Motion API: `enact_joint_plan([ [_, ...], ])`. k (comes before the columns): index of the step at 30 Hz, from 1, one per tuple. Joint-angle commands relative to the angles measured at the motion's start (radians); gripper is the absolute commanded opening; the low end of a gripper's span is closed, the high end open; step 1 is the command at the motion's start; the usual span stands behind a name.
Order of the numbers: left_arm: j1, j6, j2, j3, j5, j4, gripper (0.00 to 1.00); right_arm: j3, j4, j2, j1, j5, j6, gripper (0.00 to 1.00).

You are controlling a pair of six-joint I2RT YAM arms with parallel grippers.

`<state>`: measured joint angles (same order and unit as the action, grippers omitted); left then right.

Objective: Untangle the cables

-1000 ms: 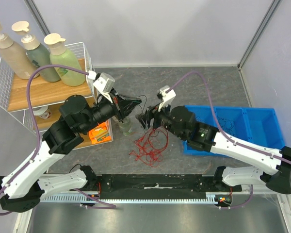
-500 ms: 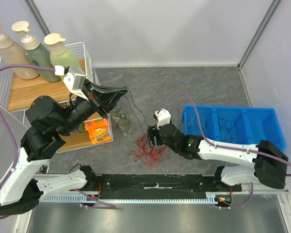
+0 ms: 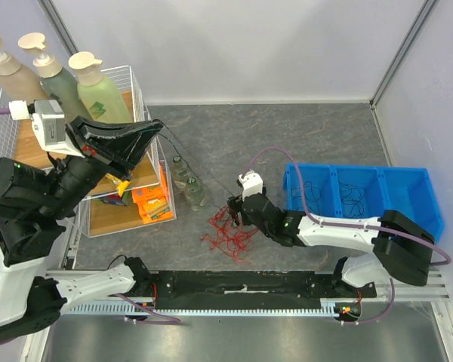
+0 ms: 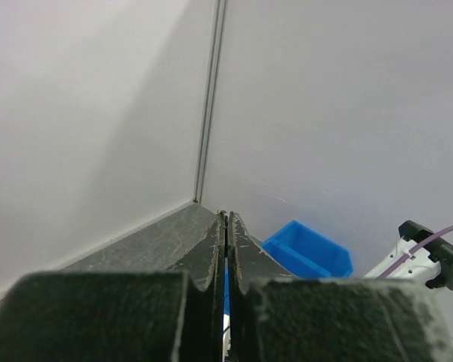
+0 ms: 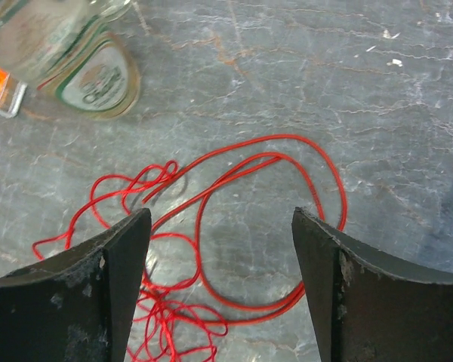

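Your left gripper (image 3: 155, 130) is raised high beside the wire basket shelf (image 3: 136, 83). Its fingers (image 4: 211, 249) are pressed flat together, and the overhead view shows them pinching a thin black cable (image 3: 171, 140) that runs taut from their tip, down past the glass bottles (image 3: 189, 185) standing on the tabletop (image 3: 287, 136). The left wrist view shows no strand in the seam between the fingers, only the closed tips, the enclosure walls and a corner of the blue bin (image 4: 309, 245).

Your right gripper (image 3: 232, 213) sits low over the red cables (image 3: 228, 235), which lie in a loose heap on the tabletop between the bottles and the blue bin (image 3: 408, 172). Its fingers (image 5: 106, 279) stand wide apart with nothing gripped. In the right wrist view a large red loop (image 5: 272, 219) lies flat on the stone surface in the gap between them, and the denser snarl trails off toward the lower left. One bottle (label in view) stands at the top left of that view.

More black cables (image 3: 347, 192) rest in the bin's compartments.
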<state>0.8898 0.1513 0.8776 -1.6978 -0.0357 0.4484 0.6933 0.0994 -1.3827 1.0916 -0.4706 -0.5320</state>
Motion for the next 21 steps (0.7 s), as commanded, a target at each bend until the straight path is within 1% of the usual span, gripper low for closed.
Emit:
enact_joint_plan([
  [1, 0.000, -0.079, 0.050, -0.104, -0.013, -0.066, 0.02, -0.009, 0.022, -0.061, -0.077, -0.040, -0.017, 0.83],
  [7, 0.000, -0.124, 0.077, -0.216, -0.030, -0.066, 0.02, 0.012, 0.051, -0.133, -0.163, -0.016, 0.023, 0.83],
  [11, 0.000, -0.150, 0.100, -0.327, -0.033, -0.054, 0.02, 0.020, 0.063, -0.160, -0.180, -0.014, 0.044, 0.86],
  [12, 0.000, -0.150, 0.101, -0.332, -0.035, -0.056, 0.02, 0.023, 0.062, -0.162, -0.180, -0.011, 0.047, 0.87],
  [15, 0.000, -0.124, 0.101, -0.297, -0.013, -0.059, 0.02, 0.046, 0.027, -0.121, -0.180, 0.030, 0.050, 0.91],
  [17, 0.000, -0.108, 0.106, -0.242, -0.012, -0.059, 0.02, 0.057, 0.020, -0.072, -0.180, 0.064, 0.056, 0.94],
  [21, 0.001, -0.099, 0.106, -0.163, -0.049, -0.079, 0.02, 0.075, 0.006, 0.013, -0.180, 0.102, 0.095, 0.98],
])
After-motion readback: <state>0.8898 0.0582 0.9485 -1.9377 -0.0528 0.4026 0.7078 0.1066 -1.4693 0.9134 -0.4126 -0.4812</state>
